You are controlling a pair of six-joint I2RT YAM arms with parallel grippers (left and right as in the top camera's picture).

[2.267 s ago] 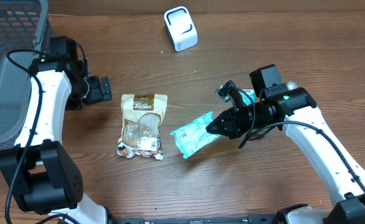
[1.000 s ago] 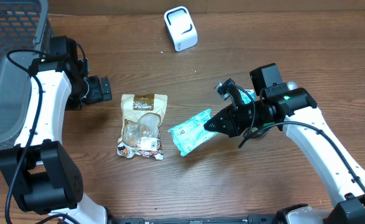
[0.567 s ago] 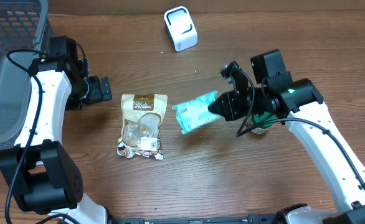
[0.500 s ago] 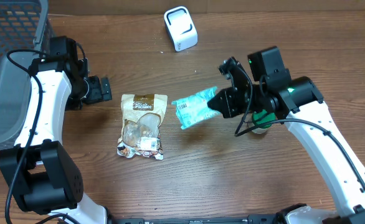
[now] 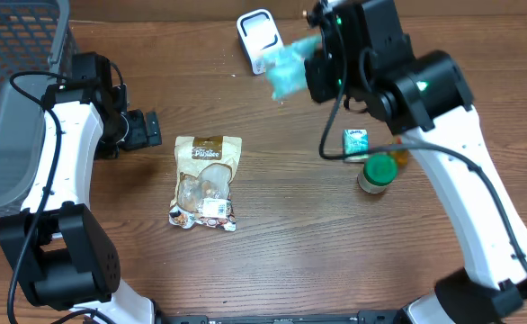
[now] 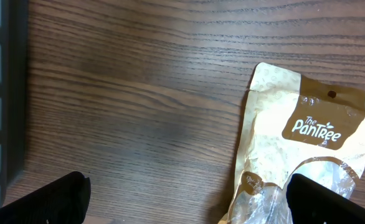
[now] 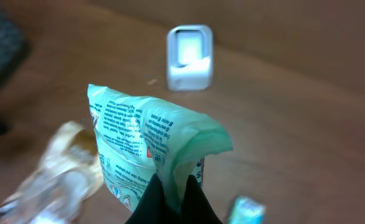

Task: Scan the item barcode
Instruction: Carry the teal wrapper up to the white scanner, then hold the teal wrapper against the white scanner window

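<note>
While your right gripper (image 7: 173, 194) is pinched tight on one edge of the teal packet (image 7: 146, 146), that packet hangs in the air above the table (image 5: 272, 261), close to the white scanner (image 5: 261, 40) at the far side. Your left gripper (image 6: 182, 202) has its jaws spread wide and holds nothing, poised over bare wood just beside the tan PanTree pouch (image 6: 298, 155). A small teal box (image 5: 355, 141) and a green-lidded jar (image 5: 377, 173) stand by your right arm.
</note>
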